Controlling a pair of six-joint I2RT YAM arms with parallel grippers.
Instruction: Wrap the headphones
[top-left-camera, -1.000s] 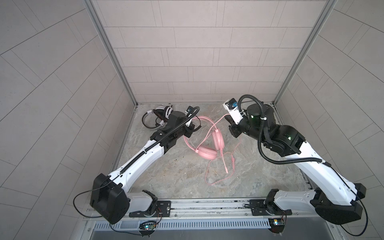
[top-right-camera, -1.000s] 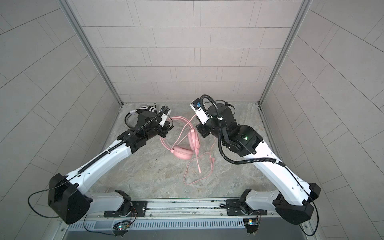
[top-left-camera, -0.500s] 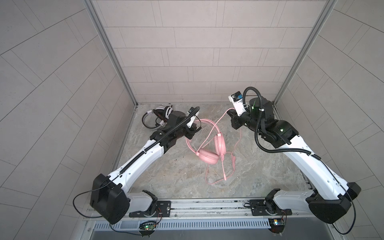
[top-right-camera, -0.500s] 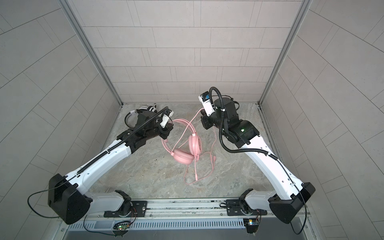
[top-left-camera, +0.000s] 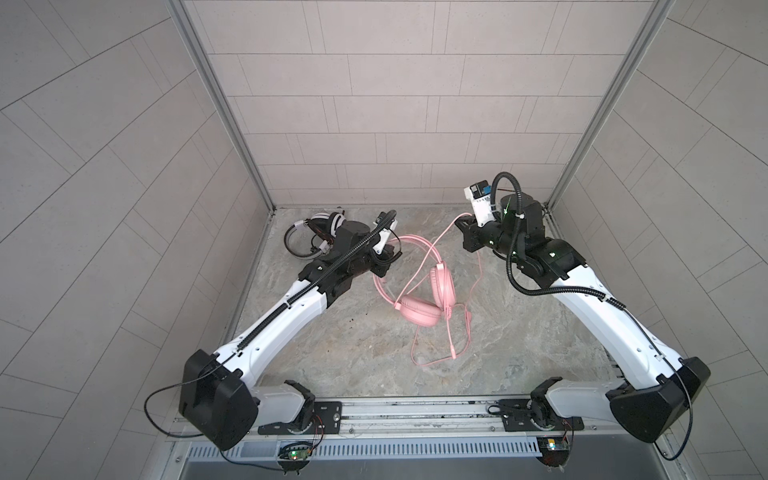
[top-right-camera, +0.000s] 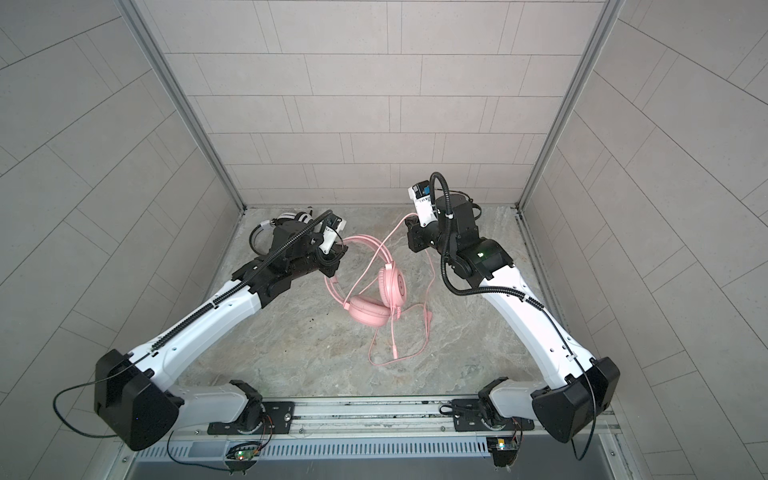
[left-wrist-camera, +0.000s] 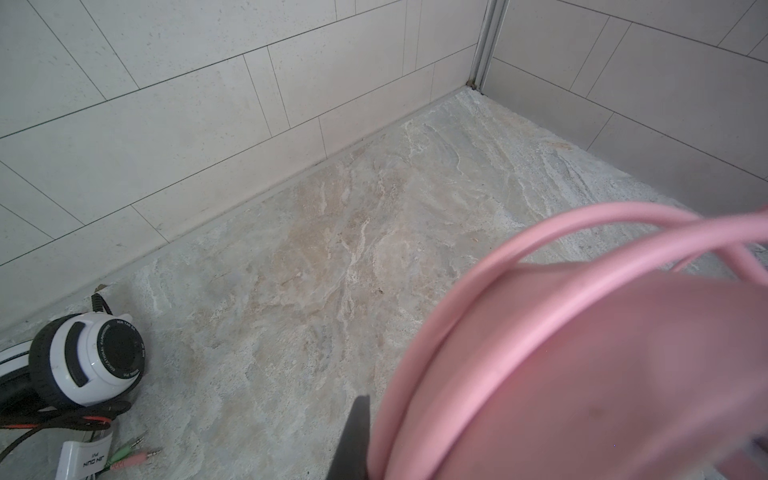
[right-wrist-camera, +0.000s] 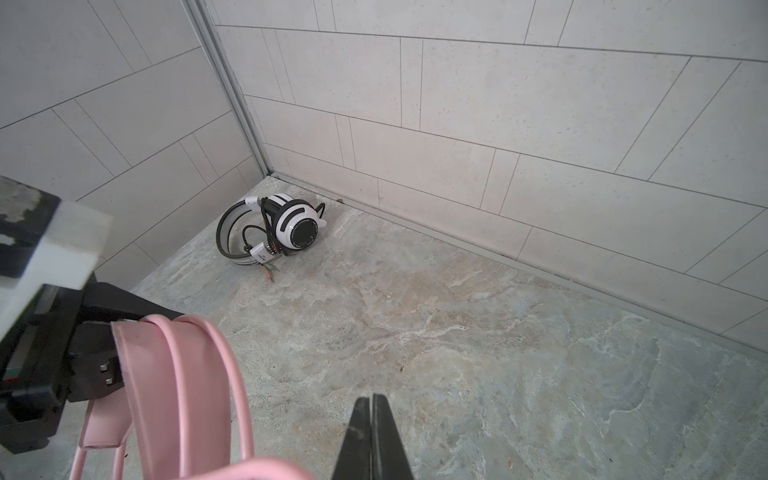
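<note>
The pink headset (left-wrist-camera: 582, 374) crowds the lens, blurred, seemingly headband and cable; the white-and-black headset (left-wrist-camera: 83, 365) lies on the stone floor (left-wrist-camera: 332, 257) beside the wall (left-wrist-camera: 208, 104).

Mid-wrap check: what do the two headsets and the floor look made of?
The pink headset looks like matte plastic with smooth, puffy cushions, probably faux leather. The white headset has glossy hard plastic cups, judging by the sheen. The floor looks like matte veined stone, or a print of it.

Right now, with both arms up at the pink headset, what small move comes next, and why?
Probably carry the right fingers, seemingly shut on the pink cable, across the pink headset to lay one turn: the left fingers clamp its headband, and slack lies loose.
</note>
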